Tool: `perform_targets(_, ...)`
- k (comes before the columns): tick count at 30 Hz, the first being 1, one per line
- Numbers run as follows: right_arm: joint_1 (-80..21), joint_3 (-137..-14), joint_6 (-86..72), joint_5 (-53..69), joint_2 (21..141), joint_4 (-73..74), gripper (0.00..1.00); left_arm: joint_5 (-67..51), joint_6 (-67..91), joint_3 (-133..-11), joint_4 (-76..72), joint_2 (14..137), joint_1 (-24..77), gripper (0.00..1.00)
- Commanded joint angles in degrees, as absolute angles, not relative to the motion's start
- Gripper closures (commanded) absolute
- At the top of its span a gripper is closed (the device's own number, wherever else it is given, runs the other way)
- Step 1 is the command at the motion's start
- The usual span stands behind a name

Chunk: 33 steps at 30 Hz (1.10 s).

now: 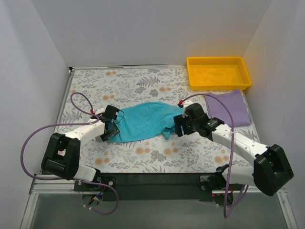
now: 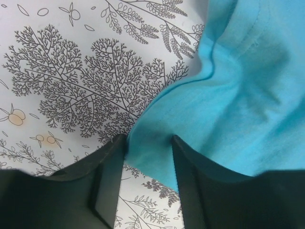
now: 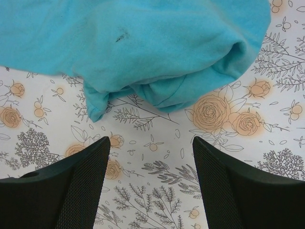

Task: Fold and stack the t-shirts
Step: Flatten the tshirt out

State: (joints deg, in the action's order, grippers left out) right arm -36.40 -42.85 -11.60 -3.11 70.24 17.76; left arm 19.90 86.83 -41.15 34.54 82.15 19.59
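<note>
A teal t-shirt [image 1: 143,121] lies loosely bunched in the middle of the floral table cover. My left gripper [image 1: 108,128] is at its left edge. In the left wrist view a corner of the teal t-shirt [image 2: 238,95] reaches between the jaws of the left gripper [image 2: 148,138], which still stand apart with table showing between them. My right gripper [image 1: 178,126] hovers at the shirt's rolled right end. In the right wrist view the right gripper [image 3: 151,140] is open and empty, just short of the teal t-shirt [image 3: 143,43]. A lavender t-shirt [image 1: 228,109] lies folded flat at the right.
A yellow plastic tray [image 1: 218,59] sits at the table's back right corner, just behind the lavender t-shirt. White walls close in the table on the left, back and right. Purple cables trail from both arms.
</note>
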Motion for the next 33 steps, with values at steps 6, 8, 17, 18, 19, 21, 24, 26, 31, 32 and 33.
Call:
perform_targets(6, -36.3, -43.7, -11.4, -7.0, 72.2, 14.1, 0.35, 14.8, 88.9, -39.1, 36.7, 84.6, 20.9, 1.00)
perform_targets(8, -36.0, -43.2, -11.5, -7.5, 72.9, 13.1, 0.35, 16.3, 88.1, -41.1, 38.5, 82.5, 21.0, 1.00)
perform_targets(17, -31.6, -40.3, -12.8, 4.1, 78.2, 1.3, 0.36, 20.0, 84.0, -54.0, 46.9, 74.6, 19.5, 1.00)
perform_targets(18, -31.3, -40.1, -13.2, 5.0, 78.9, -1.0, 0.36, 20.0, 83.7, -54.7, 47.6, 74.2, 19.3, 1.00)
perform_targets(19, -30.9, -39.8, -13.4, 5.8, 79.7, -1.8, 0.36, 19.9, 83.4, -56.1, 47.8, 73.9, 19.0, 1.00)
perform_targets(21, -29.8, -39.6, -13.8, 7.9, 82.0, -4.6, 0.36, 19.3, 82.3, -57.1, 48.2, 73.5, 18.2, 1.00)
perform_targets(24, -28.3, -40.2, -13.2, 9.8, 84.6, -6.2, 0.42, 18.4, 80.1, -59.0, 48.0, 72.5, 15.9, 1.00)
perform_targets(26, -26.8, -42.4, -11.7, 11.0, 85.4, -5.4, 0.66, 18.4, 78.8, -61.3, 48.0, 72.2, 13.6, 1.00)
perform_targets(31, -22.7, -51.0, -7.6, 1.3, 81.9, 5.9, 0.99, 17.8, 73.8, -69.9, 48.4, 73.4, 6.9, 1.00)
perform_targets(32, -22.3, -52.7, -6.5, -3.8, 80.2, 10.0, 0.99, 17.9, 73.2, -71.5, 48.3, 73.6, 6.2, 1.00)
perform_targets(33, -22.0, -56.6, -4.4, -6.0, 79.4, 11.8, 0.99, 18.2, 72.7, -75.1, 48.4, 74.3, 5.7, 1.00)
